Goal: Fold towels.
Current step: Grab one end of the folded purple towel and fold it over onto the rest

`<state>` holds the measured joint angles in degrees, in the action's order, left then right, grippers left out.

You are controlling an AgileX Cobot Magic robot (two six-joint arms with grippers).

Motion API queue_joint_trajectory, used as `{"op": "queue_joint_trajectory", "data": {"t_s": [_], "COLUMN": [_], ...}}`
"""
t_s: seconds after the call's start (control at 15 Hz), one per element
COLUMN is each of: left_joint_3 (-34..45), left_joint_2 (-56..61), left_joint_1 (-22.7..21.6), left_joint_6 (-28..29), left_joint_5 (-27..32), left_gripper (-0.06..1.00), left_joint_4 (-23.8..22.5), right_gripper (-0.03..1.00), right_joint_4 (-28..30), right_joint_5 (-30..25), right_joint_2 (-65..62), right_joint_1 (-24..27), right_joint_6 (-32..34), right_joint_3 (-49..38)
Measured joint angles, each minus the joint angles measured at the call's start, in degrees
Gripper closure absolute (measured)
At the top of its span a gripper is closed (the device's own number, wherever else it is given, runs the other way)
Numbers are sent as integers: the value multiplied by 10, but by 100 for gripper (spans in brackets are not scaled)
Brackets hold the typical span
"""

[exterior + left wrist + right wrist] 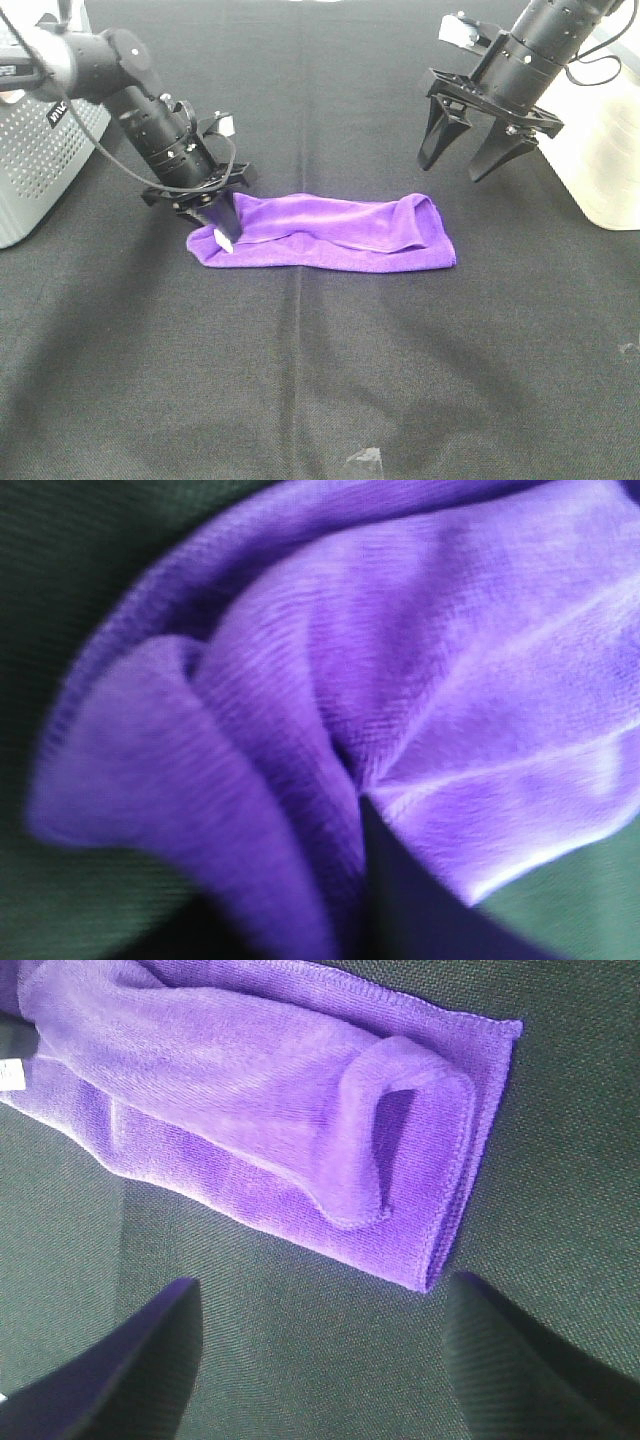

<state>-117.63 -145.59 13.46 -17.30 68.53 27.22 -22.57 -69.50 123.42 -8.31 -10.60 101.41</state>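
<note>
Lying across the middle of the black tablecloth (320, 380), the purple towel (340, 235) was stretched from 9 o'clock to 3 o'clock in the high view, folded lengthwise into a long band. Its upper layer was rumpled, and a soft ridge ran along its length. At the 3 o'clock end the top layer curled over into a rounded lip, which the right wrist view showed as an open loop of fabric sitting on the flat lower layer.

The left gripper (218, 228) was down at the towel's 9 o'clock end, clenched on the cloth there. In the left wrist view the purple pile filled nearly the whole picture, its folds gathered and converging on one dark finger (410, 900). A small white patch (225, 240) showed at the fingertips in the high view; whether it was a tag or a pad I could not tell.

The right gripper (470, 150) hung above the table, off toward 1 o'clock from the towel's rounded end and apart from the cloth. Its jaws were released and spread wide, with nothing between them. Its own camera looked down past both dark fingers (110, 1360) at the towel's end and bare tablecloth.

A grey perforated basket (40, 150) stood at the table's 9 o'clock edge behind the left arm. A white translucent container (600, 150) stood at the 3 o'clock edge, well apart from the towel.
</note>
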Motion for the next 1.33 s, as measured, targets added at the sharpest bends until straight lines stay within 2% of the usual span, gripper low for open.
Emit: {"op": "queue_joint_trajectory", "data": {"t_s": [0.2,0.33,0.53,0.67,0.8,1.0,1.33], "left_joint_3": [-42,-42,-43,-44,-50,-54,-166], "left_joint_2": [-1,15,66,86,87,81,-12], "left_joint_1": [8,-4,-26,-23,-5,32,83], "left_joint_6": [19,23,23,7,-2,-3,30], "left_joint_5": [13,11,11,11,11,12,13], "left_gripper": [90,90,90,90,90,90,90], "left_joint_4": [-95,-127,-129,-109,-80,-68,-60], "right_gripper": [31,31,31,31,31,31,31], "right_joint_4": [0,0,1,1,1,1,2], "right_joint_5": [0,0,-2,-2,-2,-2,-3], "right_joint_2": [0,0,0,0,-8,-31,-79], "right_joint_1": [0,0,0,0,0,0,0], "right_joint_6": [0,0,0,0,0,0,0], "right_joint_3": [0,1,21,43,53,54,54]}}
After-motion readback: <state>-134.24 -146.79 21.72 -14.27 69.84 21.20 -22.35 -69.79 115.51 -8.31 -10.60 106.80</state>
